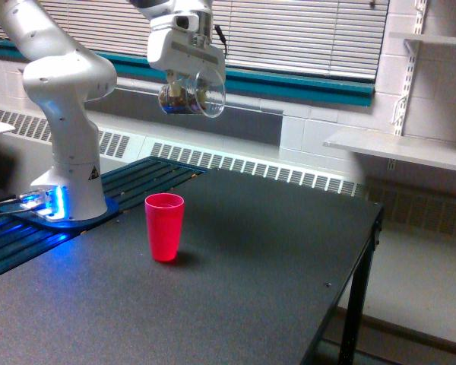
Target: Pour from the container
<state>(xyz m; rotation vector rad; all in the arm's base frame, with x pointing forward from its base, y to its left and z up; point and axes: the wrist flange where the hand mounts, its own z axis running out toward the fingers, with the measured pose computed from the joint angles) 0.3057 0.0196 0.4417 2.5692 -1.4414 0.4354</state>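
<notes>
High in the upper left of the frame, the white gripper (184, 82) is clenched on the small clear glass mug (193, 93), which hangs well above the dark speckled table (235, 281). The mug lies tipped on its side, its open mouth facing the exterior view's right, with brown granular stuff heaped in its lower left part (nothing appears to be spilling yet). Below it, slightly toward the exterior view's left, stands the upright red plastic cup (165, 226) in the lower left centre of the frame, well apart from the mug.

To pour well, I judge that the mouth should come down close over the red cup's rim before tipping further, since from this height the granules would likely scatter. A slow wrist roll would suit.

The white arm's base (70, 171) stands at the left edge; its upper links run out of the top of the frame, and the wrist points downward.
</notes>
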